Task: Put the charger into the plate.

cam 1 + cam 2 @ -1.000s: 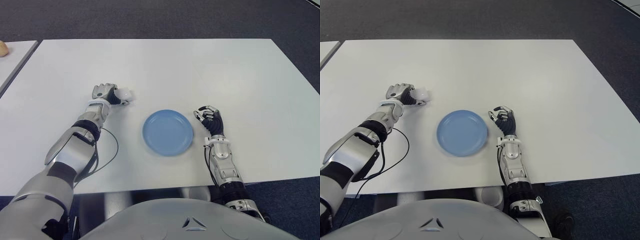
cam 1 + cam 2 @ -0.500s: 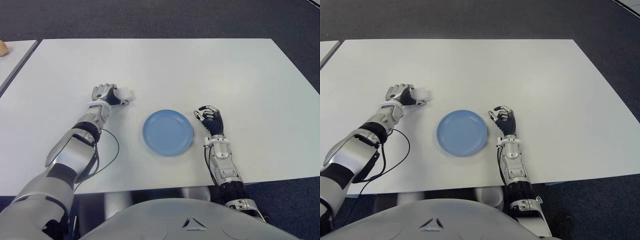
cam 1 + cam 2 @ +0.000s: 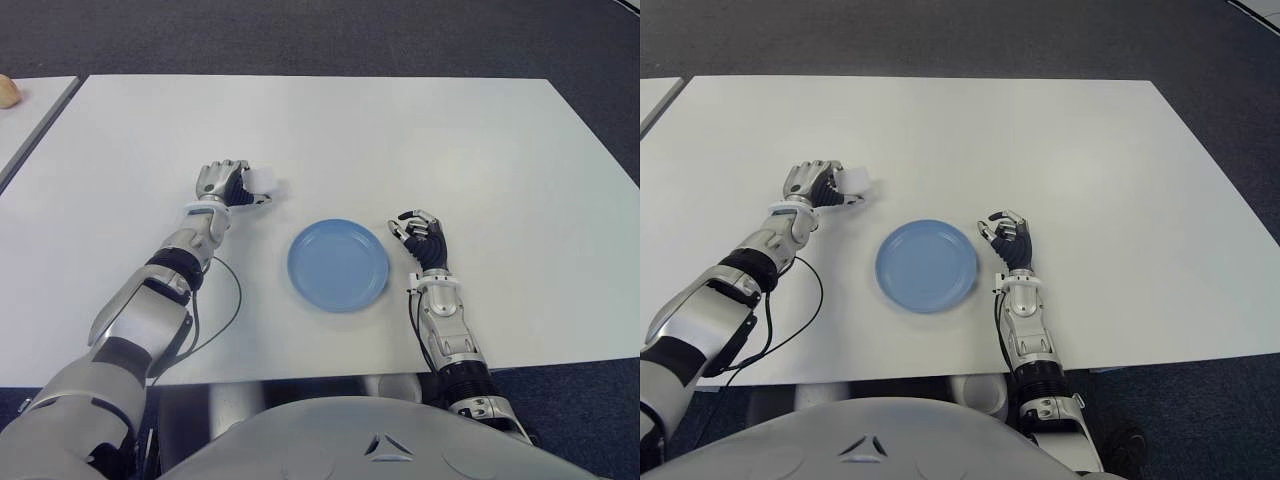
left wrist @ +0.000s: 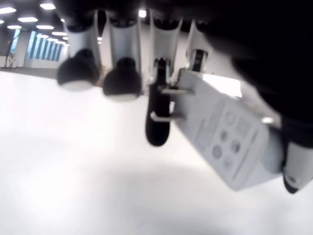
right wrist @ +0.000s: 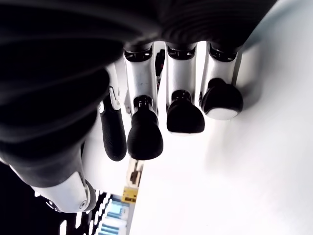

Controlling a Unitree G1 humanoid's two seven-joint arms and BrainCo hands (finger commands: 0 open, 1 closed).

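A: Currently, where is the charger (image 4: pixel 222 142)?

B: Held in the left robot hand (image 3: pixel 222 184), fingers closed around its white body with the prongs exposed, above the bench (image 3: pixel 400 130) to the left of the blue plate (image 3: pixel 338 265).

A: Why that grip?

B: Probably so the body can be released flat into the plate. Transfer is not yet done.

A: Right robot hand (image 3: pixel 420 238)?

B: Idle, just right of the plate, fingers curled on nothing.

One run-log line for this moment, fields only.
left hand: grasping charger, left of plate | plate: holds nothing | right hand: curled, idle, right of plate | table
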